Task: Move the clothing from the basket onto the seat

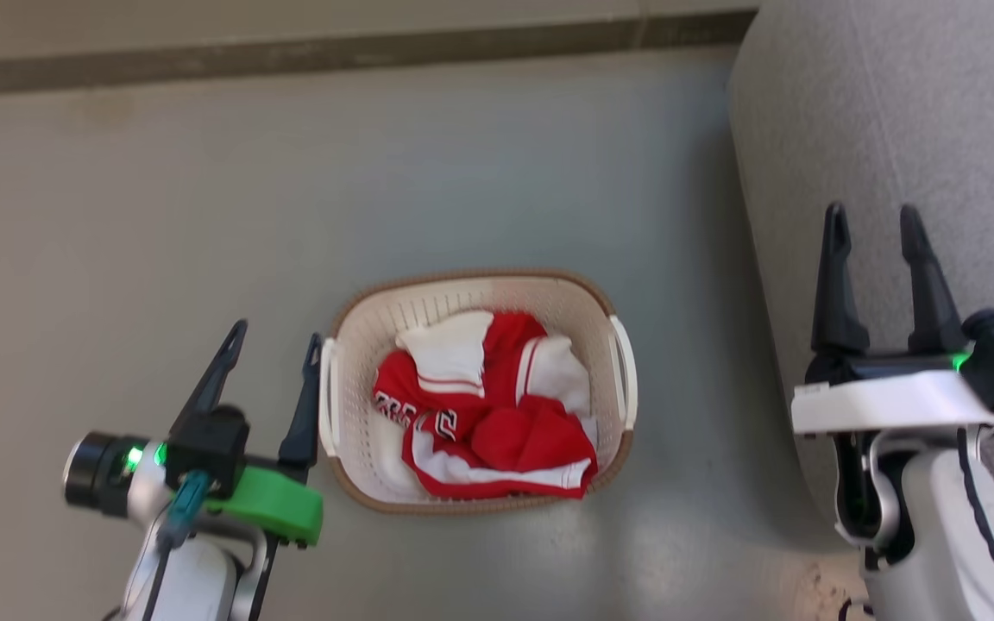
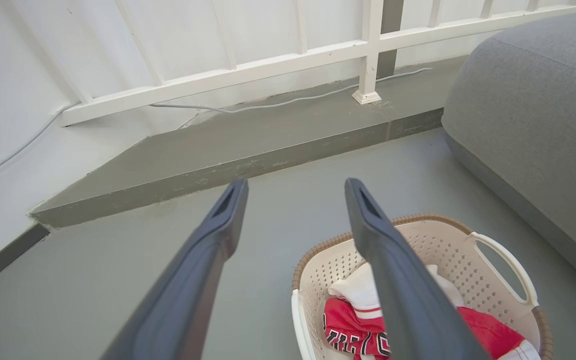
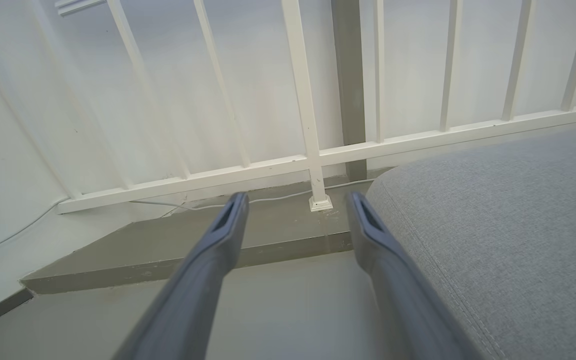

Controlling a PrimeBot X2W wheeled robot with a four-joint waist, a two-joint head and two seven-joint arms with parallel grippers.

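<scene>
Tool left (image 1: 278,331), tool right (image 1: 870,208): splayed, empty

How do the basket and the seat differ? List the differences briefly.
The basket is cream perforated plastic with a brown rim; the seat is grey fabric. The basket is far smaller than the seat. The basket holds the red-and-white clothing; the seat's visible part holds none. Both have rounded edges.
</scene>
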